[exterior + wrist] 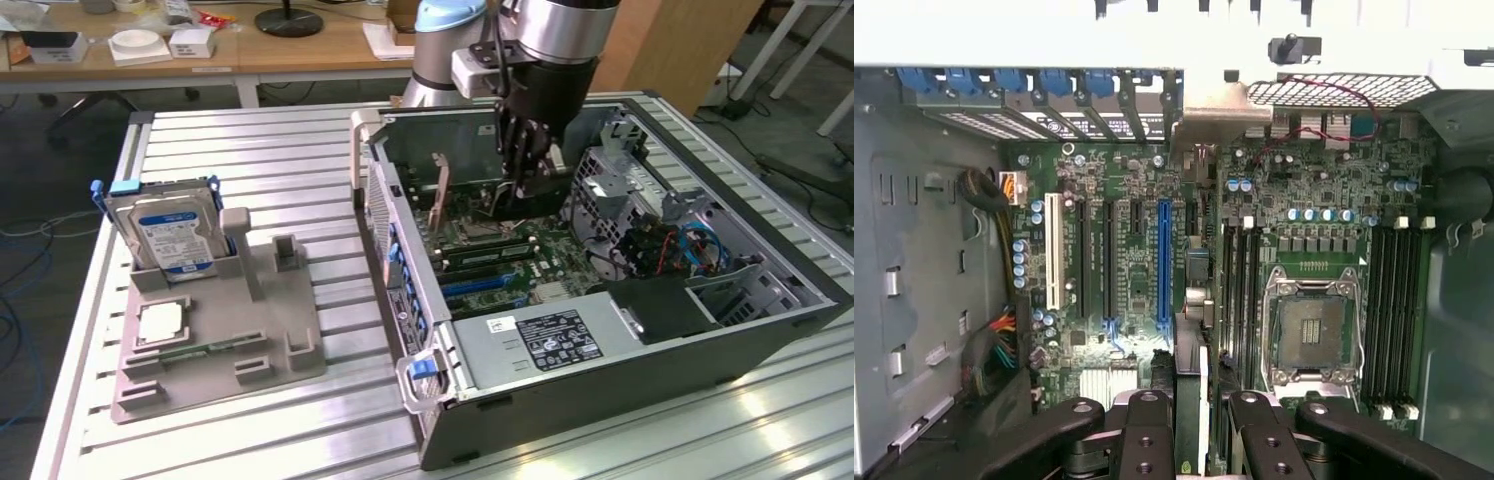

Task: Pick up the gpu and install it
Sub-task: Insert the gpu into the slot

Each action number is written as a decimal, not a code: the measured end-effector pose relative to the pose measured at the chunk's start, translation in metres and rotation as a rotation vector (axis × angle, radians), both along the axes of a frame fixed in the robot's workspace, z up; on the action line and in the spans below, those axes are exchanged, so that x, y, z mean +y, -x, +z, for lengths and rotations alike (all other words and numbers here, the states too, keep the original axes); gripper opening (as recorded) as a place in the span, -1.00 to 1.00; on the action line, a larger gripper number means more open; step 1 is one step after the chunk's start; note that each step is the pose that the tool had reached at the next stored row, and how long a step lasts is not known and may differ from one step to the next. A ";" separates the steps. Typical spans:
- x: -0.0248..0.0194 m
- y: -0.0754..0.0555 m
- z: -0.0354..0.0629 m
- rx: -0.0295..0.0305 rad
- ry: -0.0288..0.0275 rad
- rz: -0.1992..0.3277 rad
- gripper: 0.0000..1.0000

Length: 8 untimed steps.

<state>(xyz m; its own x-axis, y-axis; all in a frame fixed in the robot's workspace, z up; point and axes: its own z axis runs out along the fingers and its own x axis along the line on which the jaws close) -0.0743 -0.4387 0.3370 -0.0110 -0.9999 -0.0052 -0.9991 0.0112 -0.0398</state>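
Note:
The gpu [515, 203] is a slim dark card hanging upright inside the open computer case [441, 400], just above the motherboard [534, 250]. My gripper [523, 185] reaches down into the case and is shut on the card's upper edge. In the wrist view the gpu [1195, 340] appears edge-on between my fingers [1149, 430], and my gripper [1194, 425] clamps it. Its silver bracket [1209, 108] points at the rear slot openings. The card hangs beside the long blue slot [1163, 260], between that slot and the memory slots.
A grey fixture tray [267, 340] on the exterior view's left holds a silver hard drive [167, 235], a processor chip [160, 322] and a green memory stick [207, 350]. Inside the case are a drive cage [627, 180], cables [694, 250], a labelled box [561, 335] and an empty processor socket [1311, 325].

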 end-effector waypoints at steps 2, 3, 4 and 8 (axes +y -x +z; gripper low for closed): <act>-0.0001 0.001 -0.0016 0.0001 0.0000 0.000 -0.47; -0.0002 0.001 -0.0023 0.0001 0.0001 0.000 -0.47; -0.0002 0.001 -0.0032 0.0001 0.0000 0.000 -0.47; -0.0015 0.002 -0.0054 0.0001 0.0000 0.000 -0.47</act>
<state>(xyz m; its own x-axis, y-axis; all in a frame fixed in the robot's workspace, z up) -0.0764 -0.4402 0.3316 -0.0108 -0.9999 -0.0052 -0.9991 0.0110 -0.0397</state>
